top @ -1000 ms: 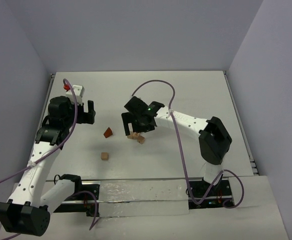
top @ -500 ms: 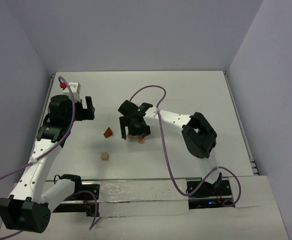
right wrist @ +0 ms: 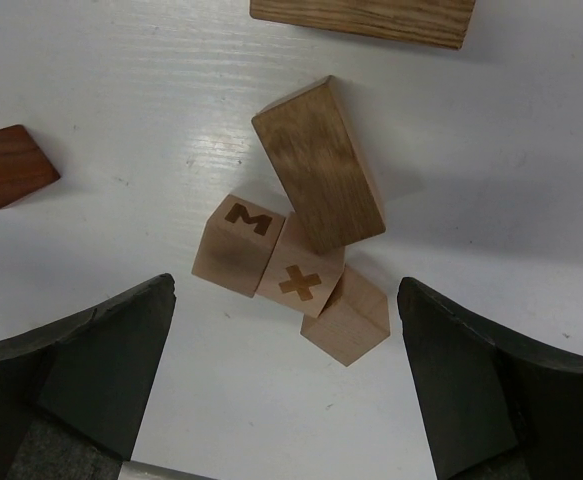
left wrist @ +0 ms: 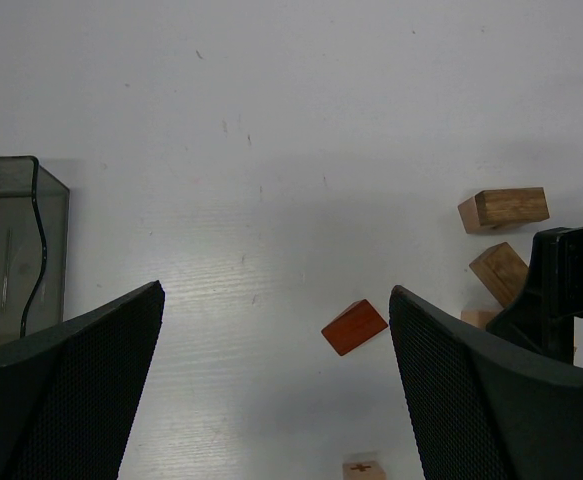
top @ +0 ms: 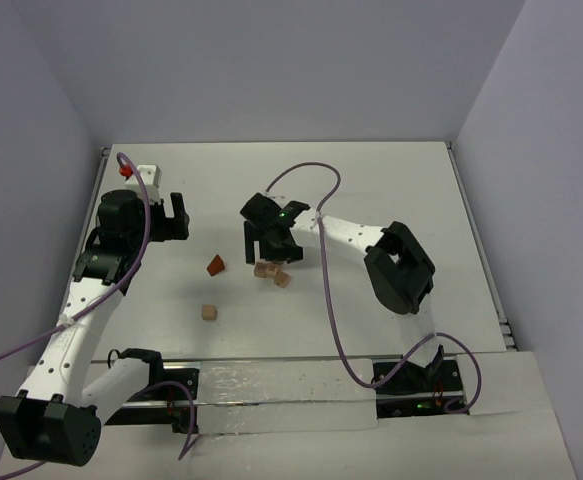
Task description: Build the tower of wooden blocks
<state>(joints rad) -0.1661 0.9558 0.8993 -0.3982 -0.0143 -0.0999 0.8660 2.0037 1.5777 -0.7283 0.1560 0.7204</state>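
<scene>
No tower stood yet; the wood blocks lay loose on the white table. Taking the X-marked cube as the centre, the M-marked cube touched its left face, a plain cube touched its lower right, and a dark oblong block lay against its upper side. The reddish-brown wedge sat well off to its left, and a lone cube nearer the arm bases. The right gripper hung directly over that cluster, jaws spread wide and empty. The left gripper, also wide apart and holding nothing, waited far to the left. These pieces looked light, rigid and smooth, likely to skid if nudged. I would pinch an outer cube across two flat opposite faces, and the wedge by its parallel sides, not its slope.
</scene>
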